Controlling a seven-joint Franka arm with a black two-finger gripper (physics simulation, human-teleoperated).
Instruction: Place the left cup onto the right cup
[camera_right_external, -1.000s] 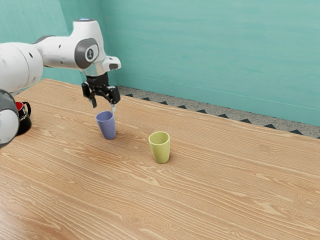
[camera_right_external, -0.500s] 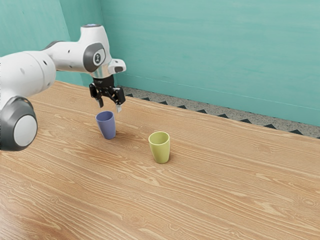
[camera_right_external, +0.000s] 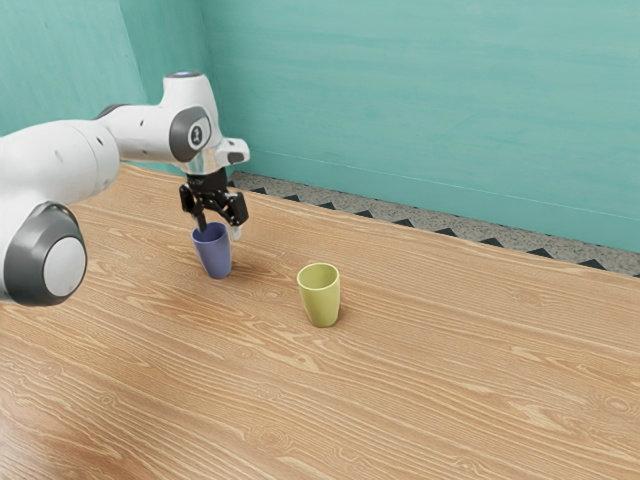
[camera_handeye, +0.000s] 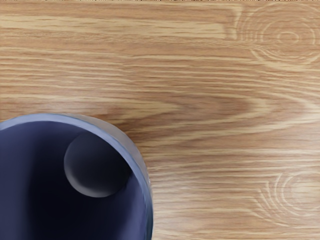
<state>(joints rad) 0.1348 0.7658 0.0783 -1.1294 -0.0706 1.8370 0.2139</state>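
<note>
Now my black two-finger gripper (camera_right_external: 217, 228) hangs open at the rim of the upright purple-blue cup (camera_right_external: 212, 256), so next I should pinch its wall, then lift it toward the yellow-green cup (camera_right_external: 319, 296).

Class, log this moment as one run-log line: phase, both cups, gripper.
phase: pre-grasp | blue cup: upright on table, not gripped | gripper: open at its rim | green cup: upright, apart, nothing stacked
</note>
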